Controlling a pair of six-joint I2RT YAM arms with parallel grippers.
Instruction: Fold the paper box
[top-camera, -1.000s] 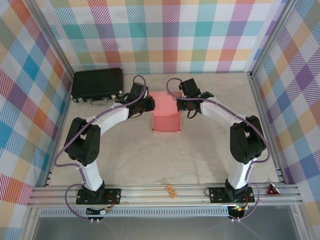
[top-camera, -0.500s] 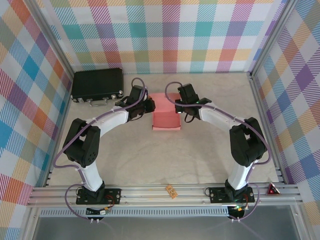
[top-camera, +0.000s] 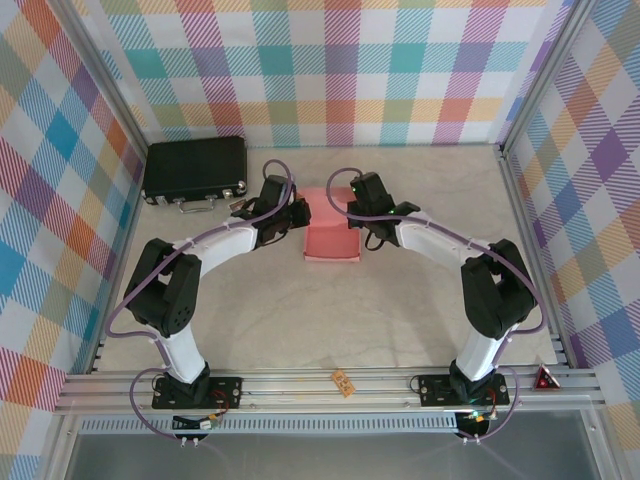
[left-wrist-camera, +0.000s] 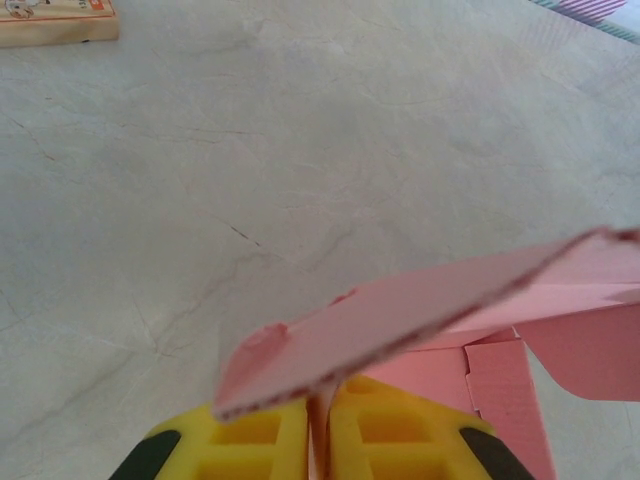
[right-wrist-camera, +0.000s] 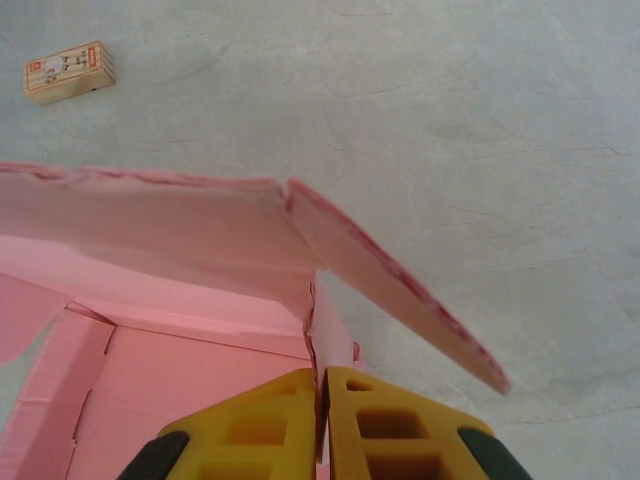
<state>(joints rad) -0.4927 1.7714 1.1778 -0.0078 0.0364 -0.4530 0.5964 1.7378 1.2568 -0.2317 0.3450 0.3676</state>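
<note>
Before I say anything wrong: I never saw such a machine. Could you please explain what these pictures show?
Two robot arms stand at the near edge of a table. The wide picture looks down from above; the other two come from a camera on each wrist, with its yellow fingers at the bottom. Between the arms lies a pink paper box, partly folded. The left gripper and the right gripper each pinch a thin wall of it. A black case lies far left; a small wooden block lies apart.
</note>
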